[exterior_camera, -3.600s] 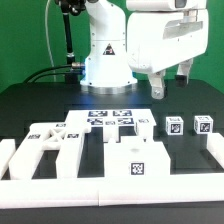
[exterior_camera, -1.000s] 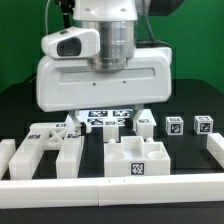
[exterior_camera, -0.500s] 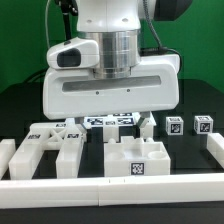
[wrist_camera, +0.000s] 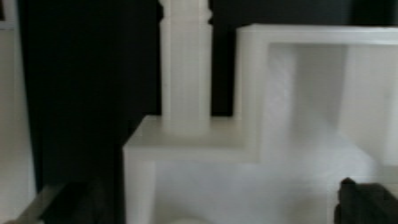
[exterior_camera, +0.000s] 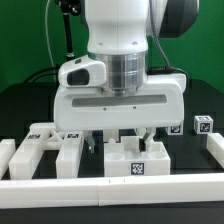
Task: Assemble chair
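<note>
My gripper (exterior_camera: pixel 122 146) hangs low over the front middle of the table, open, with its fingers (exterior_camera: pixel 147 139) down on either side of one wall of a blocky white chair part (exterior_camera: pixel 137 161) that carries a square tag. In the wrist view this part (wrist_camera: pixel 214 165) fills the space between my two dark fingertips (wrist_camera: pixel 365 200), and my gripper (wrist_camera: pixel 217 208) is not closed on it. White tagged frame parts (exterior_camera: pixel 47 143) lie at the exterior view's left. A small tagged cube stands at the exterior view's right.
Plain white border rails run along the front (exterior_camera: pixel 110 185) and the exterior view's right side (exterior_camera: pixel 215 150). A second cube peeks out beside the gripper body. The arm hides the marker board and the parts behind it.
The arm has come down and toward the front. The gripper now straddles one wall of the tagged block, and its body hides the marker board and the middle legs.
</note>
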Motion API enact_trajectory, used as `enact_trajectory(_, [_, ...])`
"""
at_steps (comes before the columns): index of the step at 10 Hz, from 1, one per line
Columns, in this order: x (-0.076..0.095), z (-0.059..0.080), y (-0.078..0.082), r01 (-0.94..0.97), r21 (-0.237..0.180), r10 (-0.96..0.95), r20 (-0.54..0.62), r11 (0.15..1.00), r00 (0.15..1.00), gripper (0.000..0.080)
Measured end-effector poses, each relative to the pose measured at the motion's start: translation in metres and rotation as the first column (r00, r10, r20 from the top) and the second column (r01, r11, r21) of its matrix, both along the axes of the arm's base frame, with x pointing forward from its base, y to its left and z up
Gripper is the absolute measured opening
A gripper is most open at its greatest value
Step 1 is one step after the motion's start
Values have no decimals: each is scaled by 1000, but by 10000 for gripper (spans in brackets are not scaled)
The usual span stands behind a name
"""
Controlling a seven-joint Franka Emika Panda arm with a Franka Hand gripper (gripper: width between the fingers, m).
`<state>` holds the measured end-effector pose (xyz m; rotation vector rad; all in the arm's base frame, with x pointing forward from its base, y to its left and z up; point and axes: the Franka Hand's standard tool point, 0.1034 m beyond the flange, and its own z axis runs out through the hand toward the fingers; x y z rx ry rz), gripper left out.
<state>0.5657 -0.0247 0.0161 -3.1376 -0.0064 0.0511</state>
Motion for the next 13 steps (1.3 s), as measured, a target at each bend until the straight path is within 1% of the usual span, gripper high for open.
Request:
enact_trajectory(1, [0,1,0,0,0,0,0,1000,1000,628])
enact_trajectory(2, [0,0,0,0,0,0,0,1000,1000,469])
enact_trajectory(3, [0,0,0,0,0,0,0,1000,1000,469])
enact_trajectory(4, [0,0,0,0,0,0,-1,1000,1000,290])
enact_trajectory(5, [0,0,0,0,0,0,-1,1000,1000,290])
enact_trajectory(6, [0,0,0,0,0,0,-1,1000,1000,84])
enact_trajectory(7, [0,0,0,0,0,0,0,1000,1000,31])
enact_trajectory(13, [0,0,0,0,0,0,0,1000,1000,31])
